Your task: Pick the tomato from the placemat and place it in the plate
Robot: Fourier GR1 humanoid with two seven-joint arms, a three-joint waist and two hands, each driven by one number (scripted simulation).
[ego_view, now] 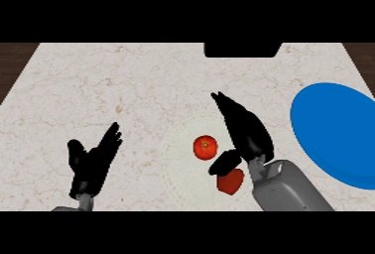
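Note:
A red tomato (205, 148) with a small green stem lies on a pale round placemat (178, 166) that barely stands out from the counter. My right hand (243, 130) is just to the right of the tomato, fingers straight and pointing away, thumb (224, 161) spread below the tomato; it holds nothing. The blue plate (336, 133) lies at the right edge, partly cut off by the view. My left hand (92, 161) rests open at the lower left, fingers up.
A second red piece (230, 182) lies on the placemat below the thumb, beside my right forearm (289, 191). A dark block (242, 49) sits at the counter's far edge. The beige marble counter (124, 84) stretches wide to the left and back.

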